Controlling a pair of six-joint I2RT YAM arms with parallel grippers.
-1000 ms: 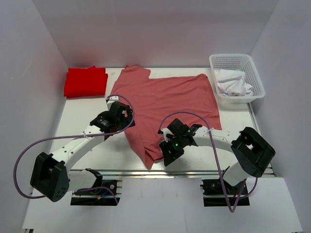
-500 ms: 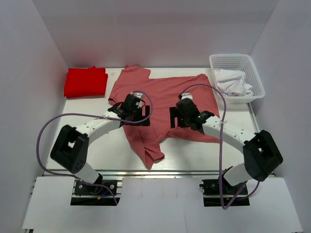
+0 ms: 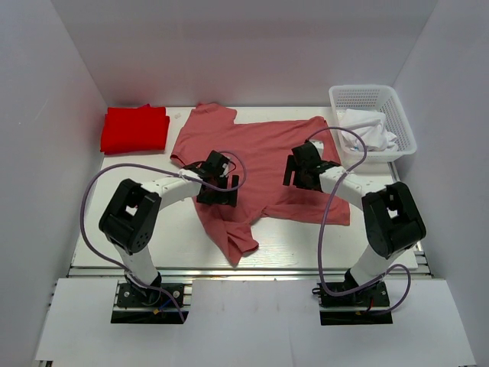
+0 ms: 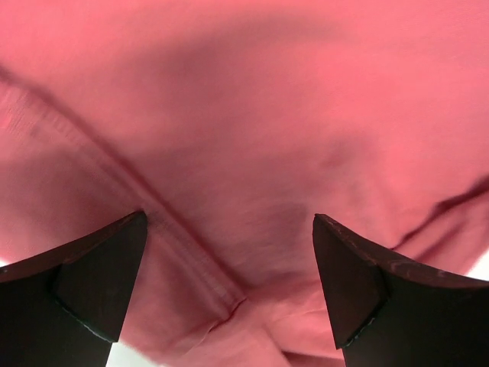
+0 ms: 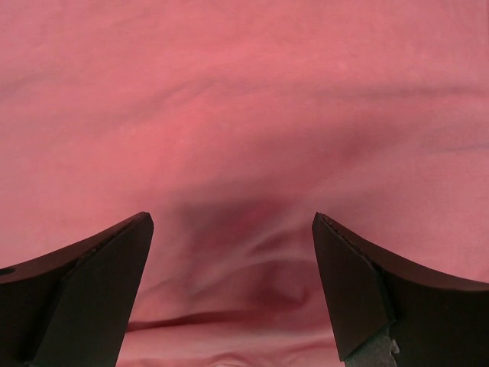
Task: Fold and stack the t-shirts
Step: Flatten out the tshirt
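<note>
Under left gripper (image 4: 229, 222), pink t-shirt (image 3: 260, 145) lies partly hidden.

White table (image 3: 294, 243) bears pink tee (image 3: 260, 145), red tee (image 3: 135, 128) (folded), and basket (image 3: 368, 95).

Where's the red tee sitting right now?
Top view: the red tee lies folded at the table's far left corner, just left of the spread pink tee.

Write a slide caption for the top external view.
Open left gripper and right gripper poised over the spread pink t-shirt; folded red t-shirt far left, white basket far right.
</note>
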